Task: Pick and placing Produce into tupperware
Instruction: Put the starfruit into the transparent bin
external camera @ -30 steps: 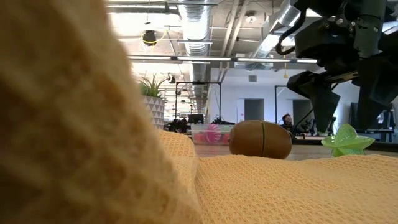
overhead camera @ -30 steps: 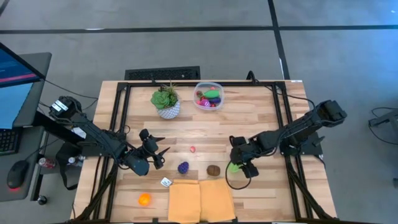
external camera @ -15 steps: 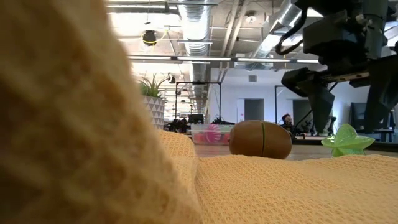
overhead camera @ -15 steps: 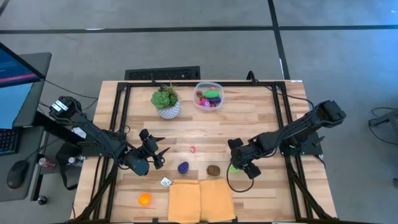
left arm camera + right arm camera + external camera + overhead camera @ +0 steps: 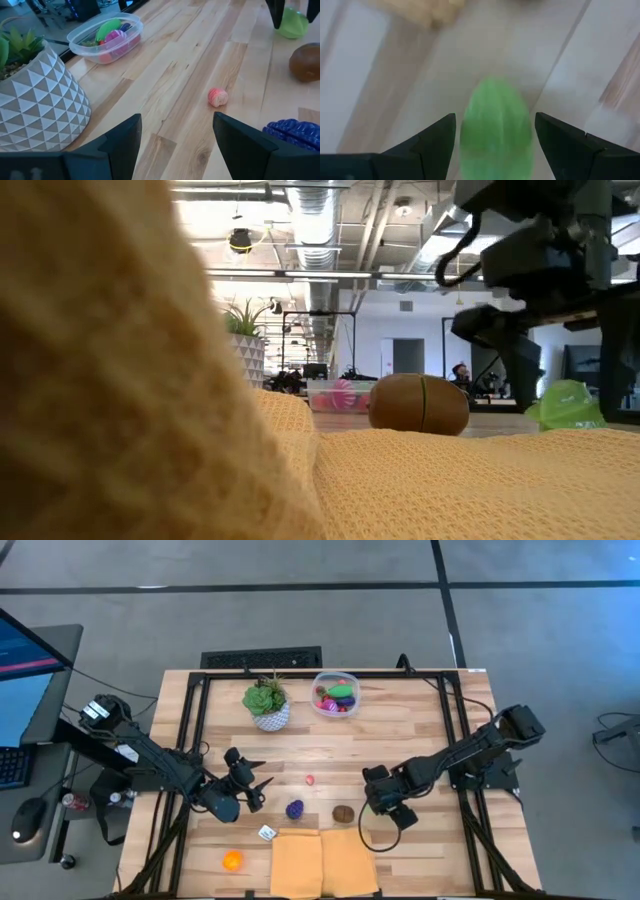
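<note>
The right gripper [image 5: 492, 137] is hanging with its jaws spread to either side of the green piece [image 5: 495, 120], bracketing it without yet closing, which reads as alignment for a pinch. In the low view the green piece [image 5: 567, 404] is sitting just beside the brown piece [image 5: 419, 404], between the dark fingers. It is looking pale green, rounded and glossy. The left gripper [image 5: 175, 142] is waiting with its jaws spread, well apart from the brown piece, on its far side from the right gripper. The pink piece [image 5: 218, 97] and the purple piece [image 5: 295, 132] are lying near the brown piece. The tupperware [image 5: 335, 695] is standing well beyond the brown piece toward the table's far edge, just beside the plant [image 5: 266, 703], and is already holding several coloured pieces.
</note>
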